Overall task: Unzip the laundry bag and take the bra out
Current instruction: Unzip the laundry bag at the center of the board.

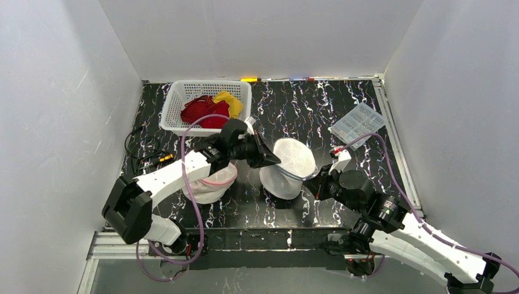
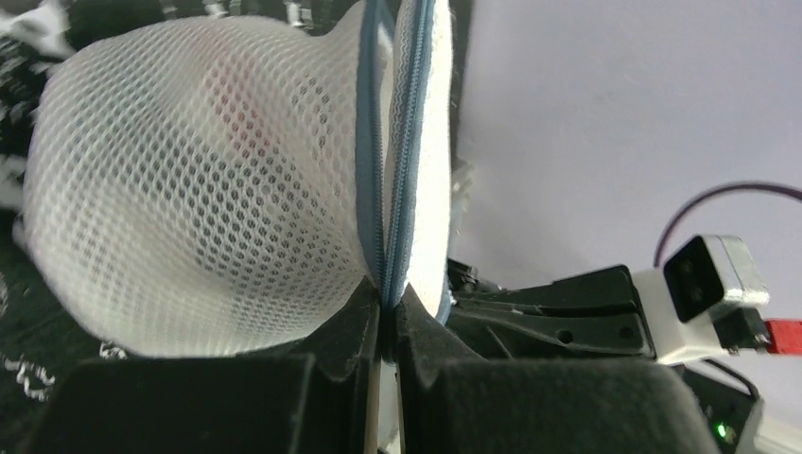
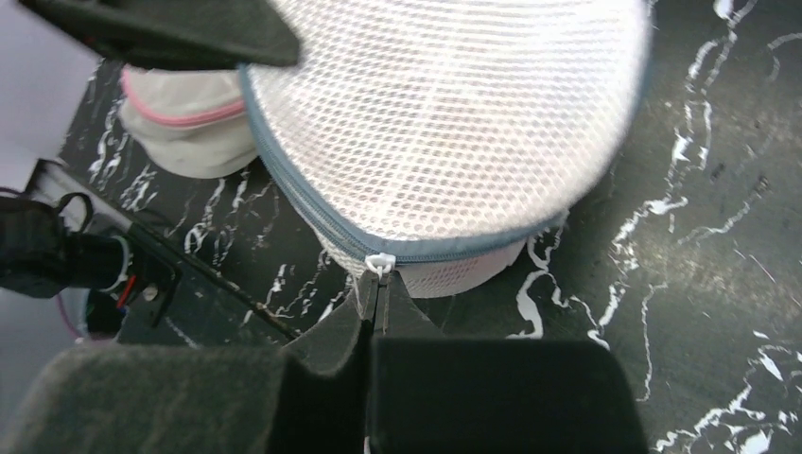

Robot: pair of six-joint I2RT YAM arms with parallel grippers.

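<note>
mesh bag (image 1: 291, 162) looks light and floppy to me: left gripper (image 2: 388, 326) pinched closed on its seam (image 2: 390, 189), right gripper (image 3: 376, 295) clamped on the tiny pull (image 3: 379, 264) at four o'clock.

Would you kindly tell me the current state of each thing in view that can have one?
laundry bag: zipped shut along the visible seam
zipper pull: gripped
left hand: shut on the laundry bag's zipper seam
right hand: shut on the zipper pull
basket: holding a red garment and a yellow garment
</note>
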